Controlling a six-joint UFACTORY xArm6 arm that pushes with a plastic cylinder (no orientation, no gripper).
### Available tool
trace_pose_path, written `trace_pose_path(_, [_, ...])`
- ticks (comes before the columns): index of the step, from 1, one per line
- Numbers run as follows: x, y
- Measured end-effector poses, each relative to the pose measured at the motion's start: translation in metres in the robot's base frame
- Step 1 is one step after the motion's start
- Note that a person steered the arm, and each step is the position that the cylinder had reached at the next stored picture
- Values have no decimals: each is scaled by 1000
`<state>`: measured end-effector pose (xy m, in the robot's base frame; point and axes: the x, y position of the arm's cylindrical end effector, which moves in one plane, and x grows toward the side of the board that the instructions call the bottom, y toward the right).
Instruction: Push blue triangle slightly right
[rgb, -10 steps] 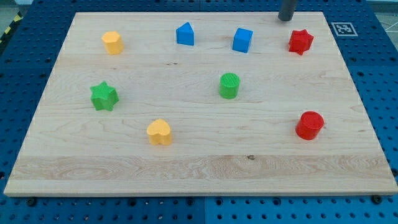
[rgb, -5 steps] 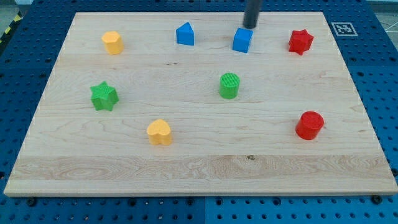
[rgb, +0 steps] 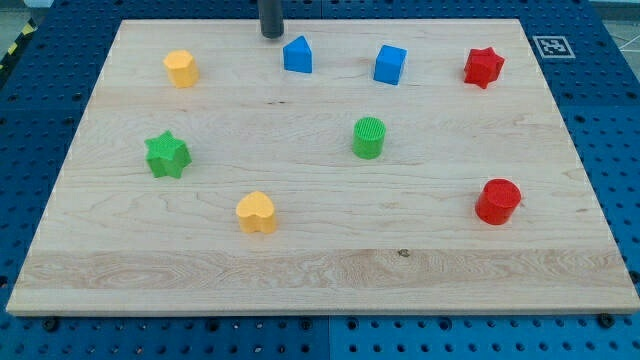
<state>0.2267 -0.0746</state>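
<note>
The blue triangle (rgb: 297, 55) sits near the view's top edge of the wooden board (rgb: 320, 265), left of centre. My tip (rgb: 271, 35) is just up and to the left of it, a small gap apart. The blue cube (rgb: 390, 64) stands to the triangle's right.
A yellow hexagon block (rgb: 181, 68) is at the top left and a red star (rgb: 483, 67) at the top right. A green star (rgb: 166, 155), green cylinder (rgb: 368, 137), yellow heart (rgb: 256, 212) and red cylinder (rgb: 497, 201) lie lower down.
My tip has moved left along the board's top edge, from near the red star, past the blue cube, to just beyond the blue triangle. No block has moved.
</note>
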Motion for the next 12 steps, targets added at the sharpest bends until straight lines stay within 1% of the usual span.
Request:
trace_pose_path(2, [38, 0])
trace_pose_path(4, [41, 0])
trace_pose_path(6, [52, 14])
trace_pose_path(8, [51, 19])
trace_pose_path(10, [46, 48])
trace_pose_path(12, [17, 61])
